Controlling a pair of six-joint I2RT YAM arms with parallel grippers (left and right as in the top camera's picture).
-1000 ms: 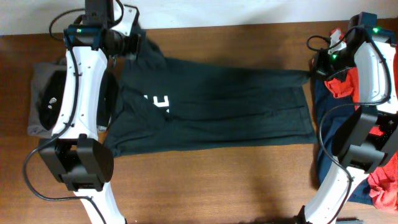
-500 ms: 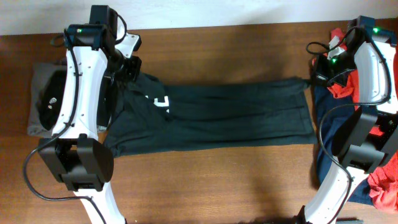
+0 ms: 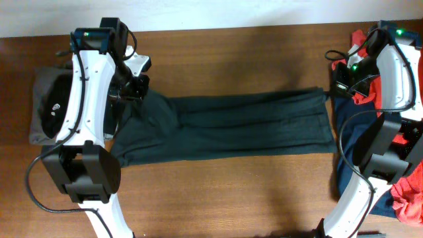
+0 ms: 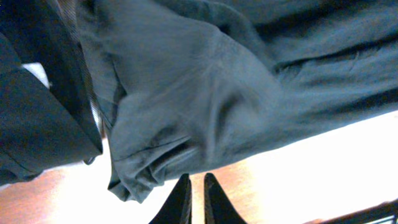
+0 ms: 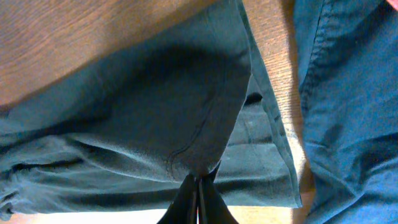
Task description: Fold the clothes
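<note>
The dark green-black T-shirt (image 3: 244, 125) lies as a long band across the table, its far part folded toward the near edge; the white letters are hidden. My left gripper (image 3: 137, 89) is at the shirt's left end. In the left wrist view its nearly closed fingers (image 4: 194, 180) are empty, above the shirt (image 4: 186, 93). My right gripper (image 3: 329, 91) is at the shirt's far right corner. In the right wrist view it (image 5: 198, 180) is shut on a pinch of the shirt (image 5: 124, 112), which tents up to the fingertips.
A grey and black pile (image 3: 46, 109) lies at the table's left end. Red (image 3: 370, 86) and navy (image 3: 347, 158) garments lie at the right end; the navy one also shows in the right wrist view (image 5: 348, 93). Bare wood (image 3: 231, 192) runs along the front.
Both grippers have moved toward the near edge with the shirt's far edge. The shirt has narrowed into a band and the white letters are now covered.
</note>
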